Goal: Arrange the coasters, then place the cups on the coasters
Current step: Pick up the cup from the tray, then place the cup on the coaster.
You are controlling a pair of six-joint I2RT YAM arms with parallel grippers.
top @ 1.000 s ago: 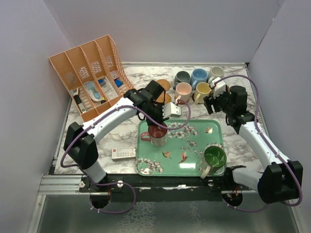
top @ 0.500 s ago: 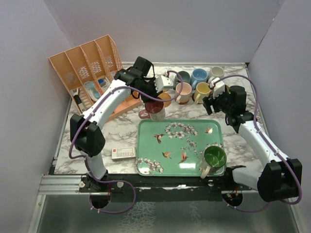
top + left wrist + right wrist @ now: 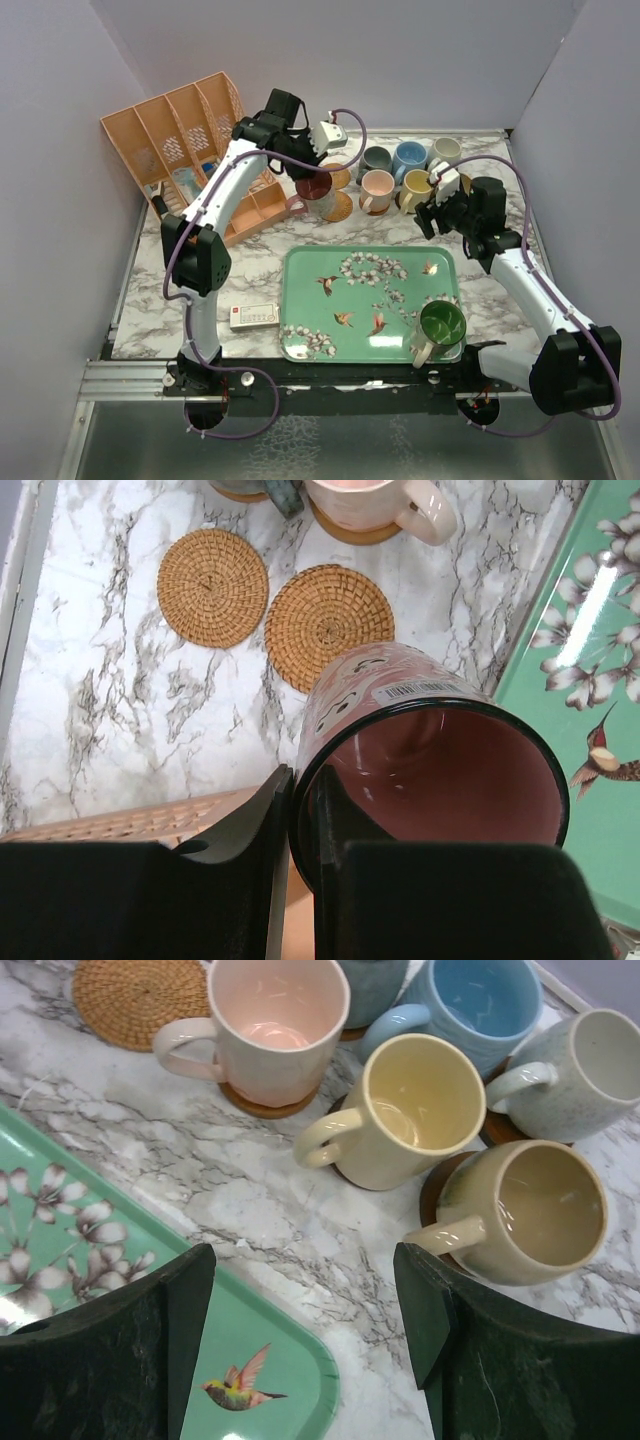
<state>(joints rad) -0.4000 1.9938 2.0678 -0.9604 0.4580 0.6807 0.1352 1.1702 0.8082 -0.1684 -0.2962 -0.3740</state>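
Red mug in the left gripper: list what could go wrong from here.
1. The left gripper pinches only the red mug's rim, so it may slip or swing.
2. It may land off-centre on the coaster.
3. It may bump the pink mug close by.

Eight cups (image 3: 378, 186), two bare woven coasters (image 3: 213, 587), one green tray (image 3: 305, 305), one orange rack (image 3: 180, 140), one small box (image 3: 254, 316).
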